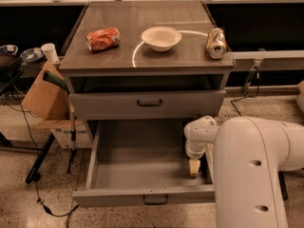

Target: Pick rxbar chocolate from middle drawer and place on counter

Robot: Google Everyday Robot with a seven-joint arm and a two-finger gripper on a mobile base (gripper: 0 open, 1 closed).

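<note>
The rxbar chocolate can't be made out, so its place can't be told. The middle drawer (137,156) is pulled open with its grey floor showing. The gripper (194,167) is down inside at the drawer's right side, near the front; open or closed, cannot tell. The white arm (256,175) fills the lower right. On the counter (142,18) above: a crushed orange can (103,38), a white bowl (161,38) and a gold can (216,43) — all apart.

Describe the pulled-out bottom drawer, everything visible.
The drawer looks like grey metal: wide, deep, and pulled far out beneath a shut drawer front. Its floor is smooth and grey, and a small dark handle sits mid-front. The hand hangs inside by the right wall, its tip low over the floor. Whether it touches the floor cannot be told.
</note>
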